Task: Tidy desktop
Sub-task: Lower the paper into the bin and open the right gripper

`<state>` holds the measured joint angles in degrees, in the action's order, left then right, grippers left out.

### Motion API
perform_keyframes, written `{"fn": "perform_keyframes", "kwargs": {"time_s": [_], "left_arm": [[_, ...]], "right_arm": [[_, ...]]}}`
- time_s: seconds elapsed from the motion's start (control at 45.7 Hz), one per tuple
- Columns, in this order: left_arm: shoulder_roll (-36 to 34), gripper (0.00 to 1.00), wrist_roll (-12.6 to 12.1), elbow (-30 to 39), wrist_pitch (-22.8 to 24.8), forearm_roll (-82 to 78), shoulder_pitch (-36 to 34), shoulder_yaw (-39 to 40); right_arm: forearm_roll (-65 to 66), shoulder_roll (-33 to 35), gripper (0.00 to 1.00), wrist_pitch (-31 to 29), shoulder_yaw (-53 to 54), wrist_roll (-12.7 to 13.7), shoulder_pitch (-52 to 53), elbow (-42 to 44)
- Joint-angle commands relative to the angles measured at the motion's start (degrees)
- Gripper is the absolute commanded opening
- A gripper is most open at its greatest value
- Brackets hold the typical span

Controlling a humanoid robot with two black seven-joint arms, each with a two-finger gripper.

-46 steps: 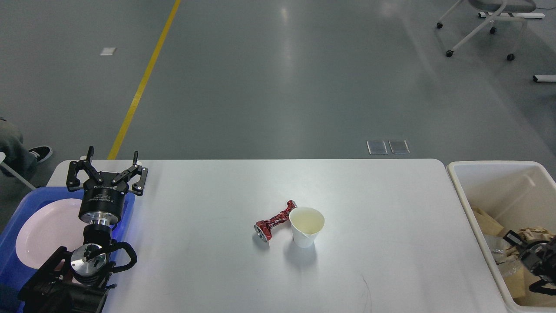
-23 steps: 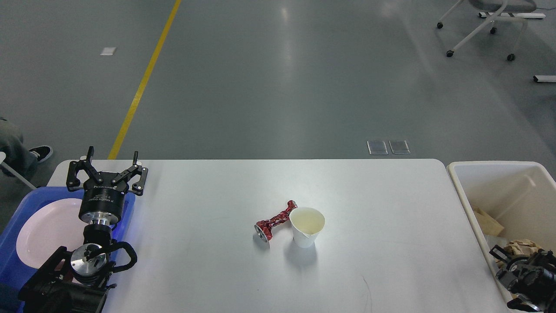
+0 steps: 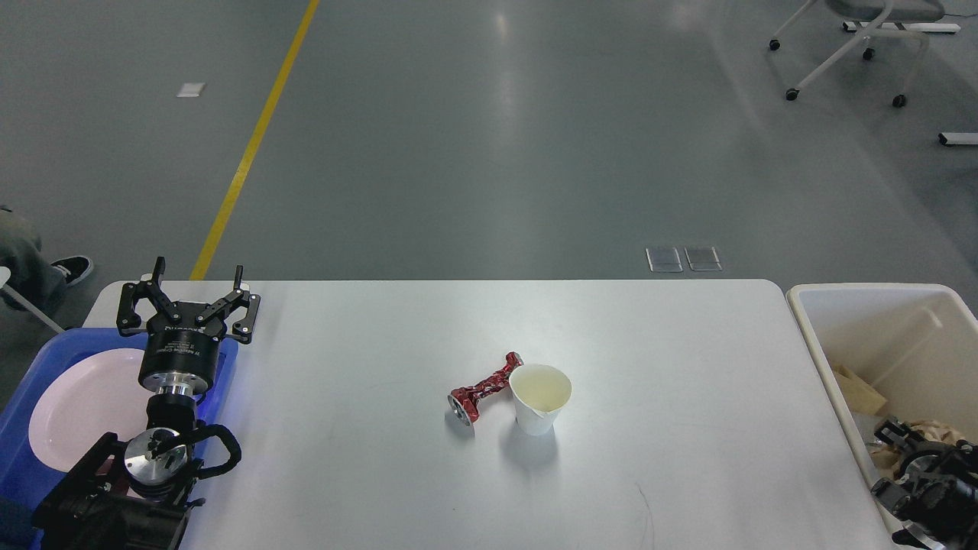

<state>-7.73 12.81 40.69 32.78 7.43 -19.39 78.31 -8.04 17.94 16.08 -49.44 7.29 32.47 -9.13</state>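
Desktop [image 3: 649,344] holds crushed can [image 3: 481,393], cup [image 3: 539,397]; left hand [image 3: 187,294] wide, right hand [image 3: 913,473] unclear

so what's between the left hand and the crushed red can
Nothing: in the head view, only bare desktop lies between the open left hand and the crushed red can. The paper cup stands beyond the can.

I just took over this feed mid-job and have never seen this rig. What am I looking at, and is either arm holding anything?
One picture, taken from the robot's own head, looking down at the white desktop. The left gripper hovers over a blue tray holding a white plate; its jaws are spread and empty. The right gripper sits low over the beige bin of scraps, too dark to tell whether its jaws are open. Mid-desk lie a crushed red can and an upright paper cup, touching.
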Motion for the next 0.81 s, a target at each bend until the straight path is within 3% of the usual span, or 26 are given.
{"fn": "perform_keyframes", "kwargs": {"time_s": [0.0,0.241,0.416,0.569,0.7,0.788], "left_arm": [[0.00,0.96,-0.06,0.00,0.00,0.04,0.06,0.00],[0.00,0.96,0.03,0.00,0.00,0.04,0.06,-0.08],[0.00,0.96,0.03,0.00,0.00,0.04,0.06,0.00],[0.00,0.96,0.03,0.00,0.00,0.04,-0.03,-0.08],[0.00,0.96,0.03,0.00,0.00,0.04,0.06,0.00],[0.00,0.96,-0.06,0.00,0.00,0.04,0.06,-0.08]], "right_arm": [[0.30,-0.01,1.00,-0.08,-0.04,-0.08,0.05,-0.10],[1.01,0.25,1.00,-0.44,-0.04,-0.08,0.49,-0.63],[4.60,1.66,1.00,-4.21,-1.44,0.09,6.19,-4.40],[14.27,7.81,1.00,-13.52,-1.62,0.70,18.32,-17.31],[18.05,10.10,1.00,-23.36,-1.80,4.22,27.90,-24.79],[18.85,10.89,1.00,-30.57,-3.81,4.84,35.19,-29.88]]}}
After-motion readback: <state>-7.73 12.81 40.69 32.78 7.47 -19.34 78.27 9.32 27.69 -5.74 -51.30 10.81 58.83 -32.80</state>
